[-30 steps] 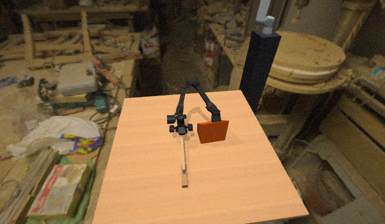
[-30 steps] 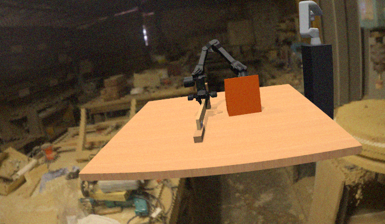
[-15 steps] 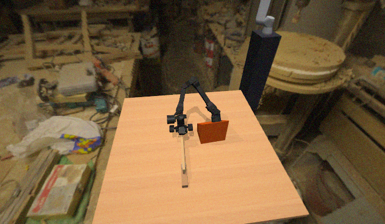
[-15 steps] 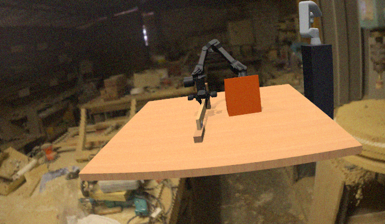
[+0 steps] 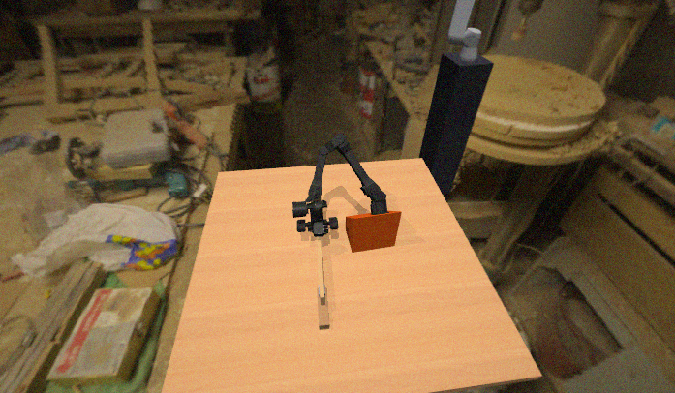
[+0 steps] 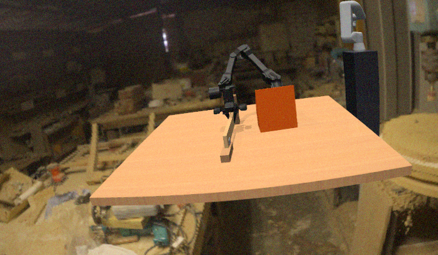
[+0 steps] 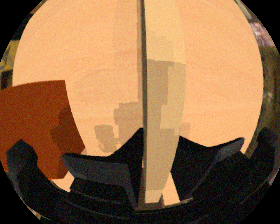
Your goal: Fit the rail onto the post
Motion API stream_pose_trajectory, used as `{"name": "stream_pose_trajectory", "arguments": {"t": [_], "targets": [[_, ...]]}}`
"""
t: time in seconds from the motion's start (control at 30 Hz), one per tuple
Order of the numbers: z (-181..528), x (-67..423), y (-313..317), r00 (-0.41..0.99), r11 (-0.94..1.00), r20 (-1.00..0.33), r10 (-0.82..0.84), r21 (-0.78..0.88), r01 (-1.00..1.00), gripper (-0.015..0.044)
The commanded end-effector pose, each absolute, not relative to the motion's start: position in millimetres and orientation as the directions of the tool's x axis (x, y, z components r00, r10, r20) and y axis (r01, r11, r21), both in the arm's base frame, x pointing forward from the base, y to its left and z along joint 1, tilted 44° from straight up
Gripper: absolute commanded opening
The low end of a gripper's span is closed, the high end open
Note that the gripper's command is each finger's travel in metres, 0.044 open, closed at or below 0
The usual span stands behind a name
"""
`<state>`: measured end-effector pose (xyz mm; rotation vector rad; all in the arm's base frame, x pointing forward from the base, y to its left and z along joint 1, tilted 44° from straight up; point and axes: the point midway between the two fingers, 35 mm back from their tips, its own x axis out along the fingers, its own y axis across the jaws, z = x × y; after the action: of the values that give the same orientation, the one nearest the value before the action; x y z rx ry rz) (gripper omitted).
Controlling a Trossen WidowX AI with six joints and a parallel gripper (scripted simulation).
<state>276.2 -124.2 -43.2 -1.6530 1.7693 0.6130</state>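
Top view: fingers (image 5: 318,228) pinching rail (image 5: 321,265) over orange-wood table (image 5: 261,312), cluttered workshop bkgd.

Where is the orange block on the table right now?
In the top view the orange block stands on the table just right of the gripper, in front of the arm's base.

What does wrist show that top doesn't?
Wrist only: both fingers clamped on the rail, seen edge-on running straight away from the camera. Top only: the whole arm, the footboard block with its bracket, the dark pillar beside the table. Shared: the rail, the orange block, the gripper. The post shows in neither.
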Motion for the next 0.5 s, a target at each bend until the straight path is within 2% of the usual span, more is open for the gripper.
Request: {"name": "stream_pose_trajectory", "arguments": {"t": [0.0, 0.47], "targets": [[-41.1, 277.6, -123.1, -0.005, 0.098, -0.718, -0.696, -0.088, -0.991, 0.0000], [-44.5, 278.8, -121.6, -0.005, 0.098, -0.718, -0.696, -0.088, -0.991, 0.0000]]}}
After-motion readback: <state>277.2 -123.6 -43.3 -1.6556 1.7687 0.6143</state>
